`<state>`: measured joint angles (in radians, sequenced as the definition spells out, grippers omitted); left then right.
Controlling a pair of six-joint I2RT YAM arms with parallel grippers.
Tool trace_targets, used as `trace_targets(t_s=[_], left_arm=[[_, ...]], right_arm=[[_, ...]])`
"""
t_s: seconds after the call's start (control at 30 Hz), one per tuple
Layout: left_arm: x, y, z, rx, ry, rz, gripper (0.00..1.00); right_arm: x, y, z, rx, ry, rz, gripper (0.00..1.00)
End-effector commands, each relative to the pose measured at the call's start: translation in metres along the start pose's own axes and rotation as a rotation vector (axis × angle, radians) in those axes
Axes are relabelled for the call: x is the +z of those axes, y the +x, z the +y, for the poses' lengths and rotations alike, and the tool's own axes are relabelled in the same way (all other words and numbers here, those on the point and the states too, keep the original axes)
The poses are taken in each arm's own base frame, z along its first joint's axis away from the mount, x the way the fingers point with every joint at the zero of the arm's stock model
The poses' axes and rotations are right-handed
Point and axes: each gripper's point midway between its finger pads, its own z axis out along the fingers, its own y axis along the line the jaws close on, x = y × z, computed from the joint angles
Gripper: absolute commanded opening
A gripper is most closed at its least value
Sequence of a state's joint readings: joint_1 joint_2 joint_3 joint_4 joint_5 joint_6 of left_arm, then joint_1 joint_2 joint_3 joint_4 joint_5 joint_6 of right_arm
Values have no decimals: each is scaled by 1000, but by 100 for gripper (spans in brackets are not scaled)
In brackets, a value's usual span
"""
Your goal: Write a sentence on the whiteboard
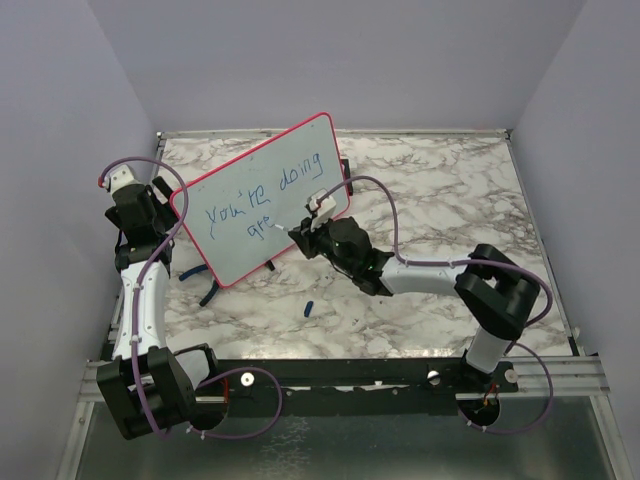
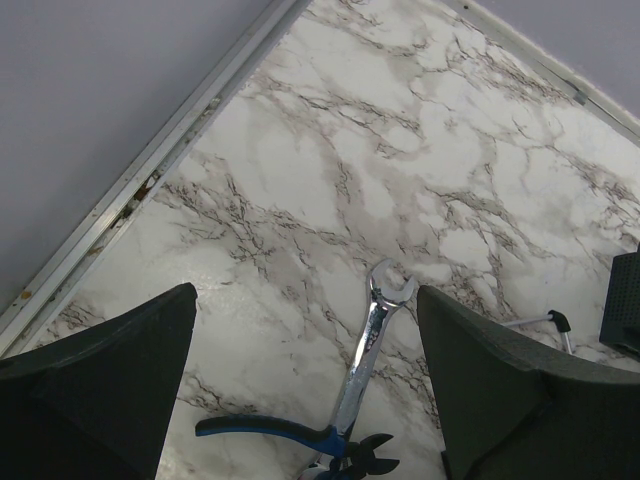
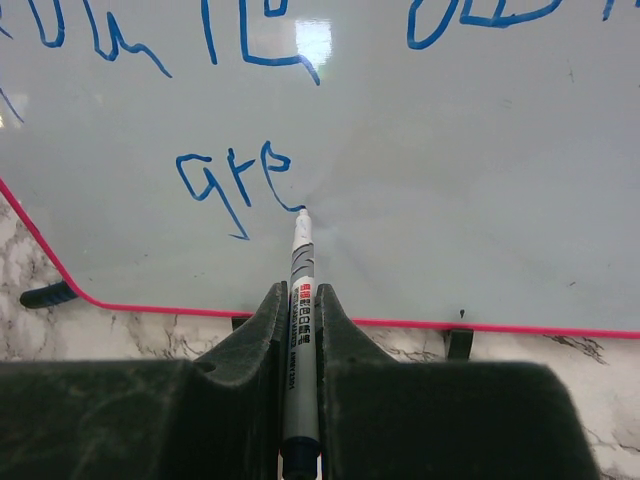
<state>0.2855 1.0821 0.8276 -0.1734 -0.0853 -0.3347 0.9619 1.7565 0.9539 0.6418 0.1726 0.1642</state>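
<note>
Currently catalogued, top view: whiteboard, red-framed, propped at a tilt on black feet, toward 10 o'clock of the tabletop
- Sentence: blue, "you're doing" on the upper line, "gre" begun beneath; judged well past halfway
- Right tool: clamped on a marker, whose tip meets the board at 4 o'clock of the "e"
- Left tool: spread wide, holding nothing, off the board's 9 o'clock edge
- Hazards, judged: neither tool steadies the board, so a firm stroke could push it back or skew it. The marker sits in a narrow pinch and could twist, giving a wavering letter. Too light a touch would break the line
- View differences: the right wrist view shows tip contact and letter shapes closest. The left wrist view shows a wrench whose lower end meets blue-handled pliers, the wrench not made out from above. Only the top view gives both arms, plus a small blue piece at the board's 5 o'clock
</note>
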Motion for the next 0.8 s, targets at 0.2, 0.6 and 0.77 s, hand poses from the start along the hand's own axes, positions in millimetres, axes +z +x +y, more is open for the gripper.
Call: trace_targets(t_s=[0.2,0.6,0.77], left_arm=[[-3,1,-14,14,65,2,92],[-5,2,-17,24,77,2,92],[-4,3,-16,28,76,4,92]], right_arm=[[-17,-38,-9,-16,34,-84,0],[-13,-24,-9,-19,1,-64,0],[-14,-22,-5,-18,-23,-65,0]])
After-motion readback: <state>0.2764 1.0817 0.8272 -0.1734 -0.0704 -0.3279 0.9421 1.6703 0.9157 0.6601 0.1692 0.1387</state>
